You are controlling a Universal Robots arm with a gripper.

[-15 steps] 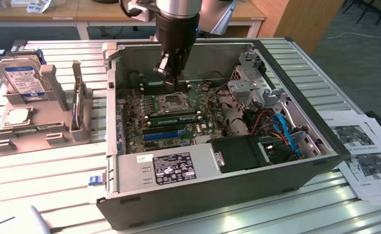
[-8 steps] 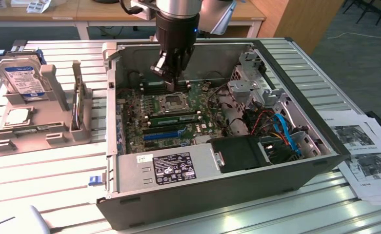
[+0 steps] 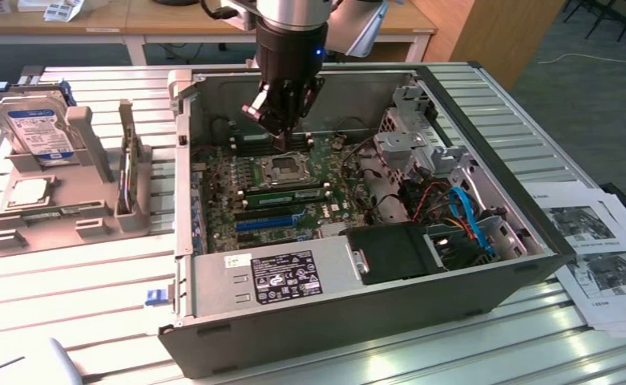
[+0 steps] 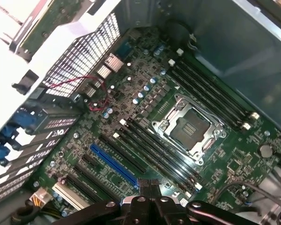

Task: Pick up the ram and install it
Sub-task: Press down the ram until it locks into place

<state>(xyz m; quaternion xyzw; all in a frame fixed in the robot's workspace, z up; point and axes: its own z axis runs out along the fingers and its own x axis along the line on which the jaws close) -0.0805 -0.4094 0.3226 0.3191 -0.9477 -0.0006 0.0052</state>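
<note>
My gripper (image 3: 288, 146) hangs inside the open computer case (image 3: 484, 297), just above the motherboard beyond the CPU socket (image 3: 288, 168). In the wrist view its fingertips (image 4: 149, 187) are pressed together, shut, with nothing visible between them. Black memory slots (image 4: 159, 152) run on both sides of the socket (image 4: 187, 129). The ram (image 3: 131, 180) looks to be the thin board standing on edge in the grey holder (image 3: 56, 216), outside the case on the exterior view's left. A green board (image 4: 44, 23) shows past the case wall.
A silver hard drive with a blue label (image 3: 40, 128) stands in the same holder. The case holds a power supply (image 3: 280, 273), a drive cage (image 3: 414, 136) and loose red and blue cables (image 3: 462, 216). Printed papers (image 3: 601, 257) lie on the exterior view's right.
</note>
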